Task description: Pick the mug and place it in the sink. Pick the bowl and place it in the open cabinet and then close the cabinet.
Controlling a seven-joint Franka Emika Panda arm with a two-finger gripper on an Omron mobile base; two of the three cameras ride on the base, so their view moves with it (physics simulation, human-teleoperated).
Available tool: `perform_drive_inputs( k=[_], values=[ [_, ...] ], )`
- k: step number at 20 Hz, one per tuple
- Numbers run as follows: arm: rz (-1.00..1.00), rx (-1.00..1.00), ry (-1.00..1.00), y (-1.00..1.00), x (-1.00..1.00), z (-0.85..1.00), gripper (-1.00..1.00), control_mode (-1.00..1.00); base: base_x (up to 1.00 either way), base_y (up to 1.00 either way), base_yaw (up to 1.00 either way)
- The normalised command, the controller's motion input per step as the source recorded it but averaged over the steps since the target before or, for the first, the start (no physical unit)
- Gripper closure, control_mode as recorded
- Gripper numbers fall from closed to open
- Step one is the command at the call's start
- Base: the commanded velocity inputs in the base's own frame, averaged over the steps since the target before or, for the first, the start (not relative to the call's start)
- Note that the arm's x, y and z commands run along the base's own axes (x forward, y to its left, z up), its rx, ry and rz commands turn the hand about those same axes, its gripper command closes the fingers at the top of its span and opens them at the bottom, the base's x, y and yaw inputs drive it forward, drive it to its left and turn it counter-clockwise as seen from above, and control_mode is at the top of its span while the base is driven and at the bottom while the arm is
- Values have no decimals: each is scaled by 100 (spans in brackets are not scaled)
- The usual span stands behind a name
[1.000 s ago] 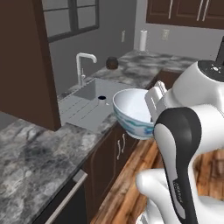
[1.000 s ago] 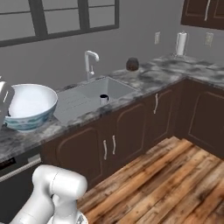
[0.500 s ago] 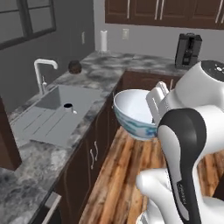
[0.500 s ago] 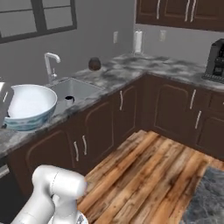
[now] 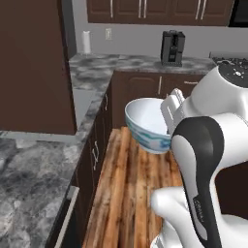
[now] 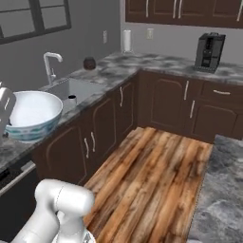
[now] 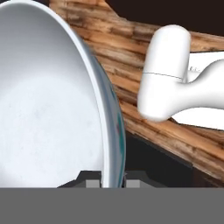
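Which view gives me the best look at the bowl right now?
The left base view: the whole bowl shows, rim, inside and patterned side, at the gripper. The right base view crops it at the left edge. The hand view shows its rim and inside, close up.

Left base view sits behind the arm, looking forward and down the plank floor (image 5: 131, 184), with the bench (image 5: 29, 169) at lower left. Right base view looks across the same floor (image 6: 156, 180) toward the corner bench (image 6: 156, 64). Both share the coffee machine (image 5: 172, 47) (image 6: 209, 51). Hand view hugs the bowl (image 7: 52, 100) rim, very close.
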Motion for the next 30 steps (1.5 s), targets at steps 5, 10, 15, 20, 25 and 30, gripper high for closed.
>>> perform_drive_inputs(
  k=[5, 10, 15, 20, 25, 30],
  values=[
    [0, 0, 0, 0, 0, 0, 100, 100, -100, -30, -24],
    [0, 0, 0, 0, 0, 0, 100, 100, -100, 55, 2],
    [0, 0, 0, 0, 0, 0, 100, 100, -65, 92, 28],
    [0, 0, 0, 0, 0, 0, 100, 100, -1, 25, 57],
    [0, 0, 0, 0, 0, 0, 100, 100, 12, -49, 65],
    [0, 0, 0, 0, 0, 0, 100, 100, 19, -69, 58]
  ],
)
